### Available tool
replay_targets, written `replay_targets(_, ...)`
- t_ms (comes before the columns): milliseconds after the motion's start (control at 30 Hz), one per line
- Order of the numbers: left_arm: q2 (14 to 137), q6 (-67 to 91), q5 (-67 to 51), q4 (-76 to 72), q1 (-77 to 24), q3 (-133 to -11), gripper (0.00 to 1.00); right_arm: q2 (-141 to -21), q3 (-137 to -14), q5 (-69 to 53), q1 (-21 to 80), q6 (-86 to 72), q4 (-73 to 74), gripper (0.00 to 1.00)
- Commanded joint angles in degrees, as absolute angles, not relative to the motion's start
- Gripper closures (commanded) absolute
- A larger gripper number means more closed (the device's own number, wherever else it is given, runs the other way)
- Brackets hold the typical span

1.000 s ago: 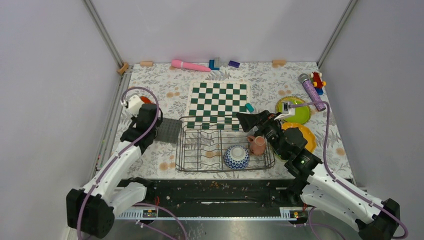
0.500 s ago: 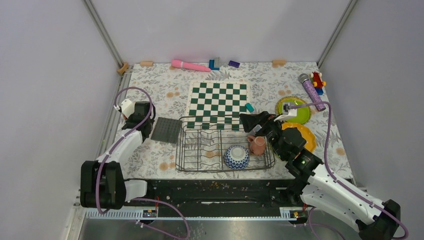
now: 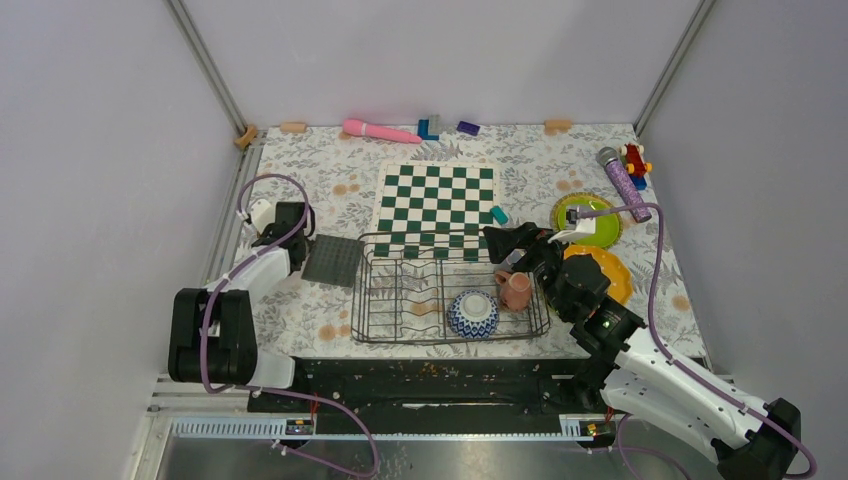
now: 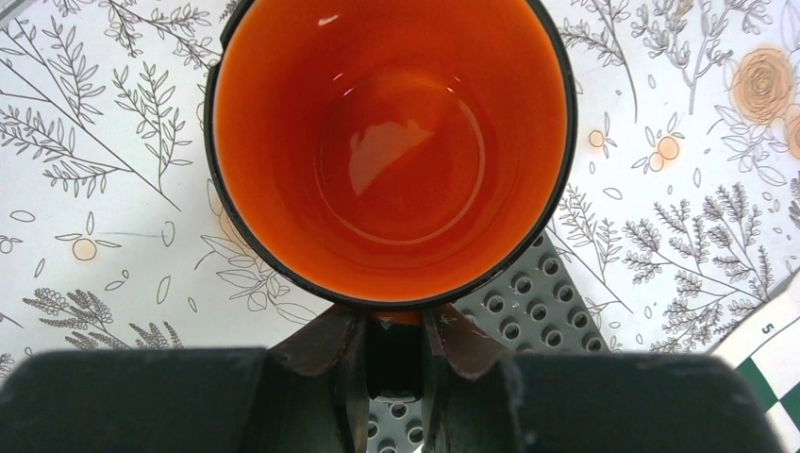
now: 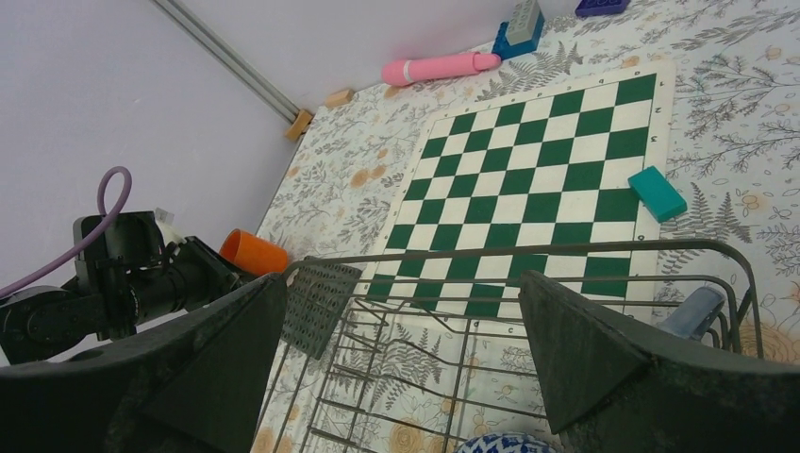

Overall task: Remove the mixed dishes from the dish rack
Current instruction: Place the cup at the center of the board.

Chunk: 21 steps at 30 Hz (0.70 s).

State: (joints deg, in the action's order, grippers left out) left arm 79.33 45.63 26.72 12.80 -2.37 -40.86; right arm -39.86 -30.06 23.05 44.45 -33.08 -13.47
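My left gripper (image 3: pixel 288 222) (image 4: pixel 391 330) is shut on the handle of the orange cup (image 4: pixel 391 142), holding it over the floral cloth left of the grey mat; the cup also shows in the right wrist view (image 5: pixel 253 252). My right gripper (image 3: pixel 497 243) (image 5: pixel 404 283) is open and empty above the back right of the dish rack (image 3: pixel 395 300) (image 5: pixel 528 253). The blue-and-white bowl (image 3: pixel 472 312) lies upside down in the rack. The pink mug (image 3: pixel 516 290) and small grey cup (image 5: pixel 696 311) are at its right end. Lime green (image 3: pixel 597 228) and yellow-orange (image 3: pixel 612 275) plates lie right of the rack. No teal plate shows.
The chessboard (image 3: pixel 435 205) lies behind the rack, with a teal block (image 3: pixel 499 214) at its right edge. The studded grey mat (image 3: pixel 332 260) is left of the rack. A pink tool (image 3: pixel 380 130), purple microphone (image 3: pixel 623 183) and small toy (image 3: pixel 635 158) lie near the back walls.
My left arm has folded back and down toward the left edge, carrying the orange cup. My right gripper has shifted slightly right and nearer over the rack.
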Motion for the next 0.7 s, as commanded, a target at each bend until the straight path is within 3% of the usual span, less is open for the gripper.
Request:
replay_targets(0, 80.0, 46.6, 26.6, 8.2, -1.8, -44.9, 1.0, -39.6, -32.3, 26.2, 44.1, -31.3, -14.5, 0.0)
replay_targets(300, 82.3, 46.6, 27.2, 9.4, -1.7, -46.1, 0.9, -39.4, -32.2, 27.2, 44.1, -30.0, -14.5, 0.0)
replay_targets(467, 82.5, 46.2, 26.3, 9.5, -1.7, -46.3, 0.77, -38.6, -31.8, 28.3, 44.1, -29.7, -14.4, 0.0)
replay_targets(667, 82.5, 46.0, 25.4, 9.8, -1.7, -46.4, 0.68, -38.1, -31.6, 29.1, 44.1, -29.6, -14.1, 0.0)
